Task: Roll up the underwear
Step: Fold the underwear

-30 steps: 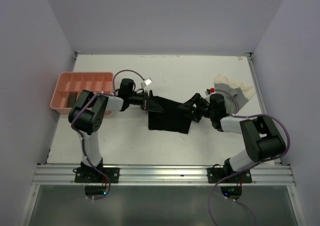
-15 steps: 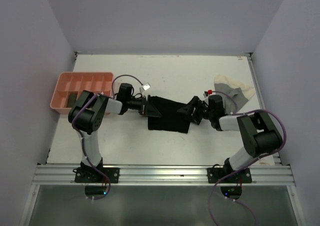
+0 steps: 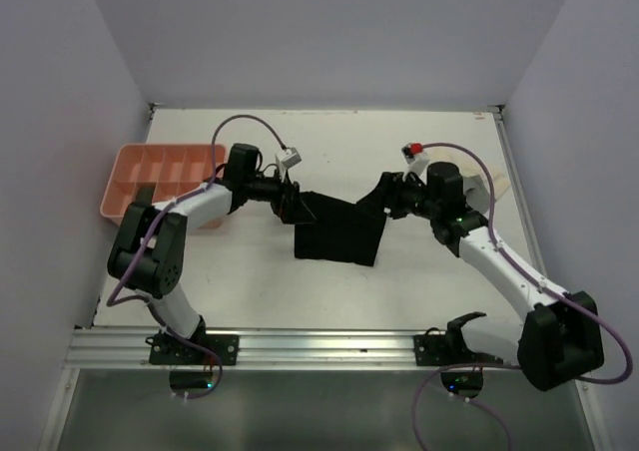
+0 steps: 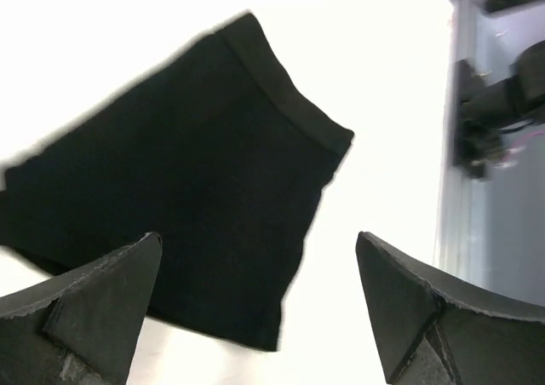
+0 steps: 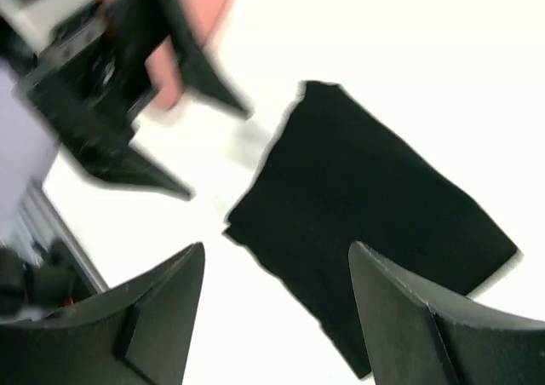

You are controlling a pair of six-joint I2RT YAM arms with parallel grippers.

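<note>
Underwear: the black underwear (image 3: 339,233) lies flat and unrolled, mid-worktop (image 3: 399,142).
Left gripper (image 3: 292,204): wide open, empty, at the cloth's far left corner.
Right gripper (image 3: 381,196): jaws apart, empty, at its far right corner.
Done: perhaps one dark roll in the pink tray (image 3: 170,149); unclear.
Left: the whole rolling of this piece.

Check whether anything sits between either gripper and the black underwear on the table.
Nothing visible does. The black underwear lies flat on the table, with the left gripper open near its far left corner and the right gripper open near its far right corner. Both wrist views show only bare surface between them and the cloth.
</note>
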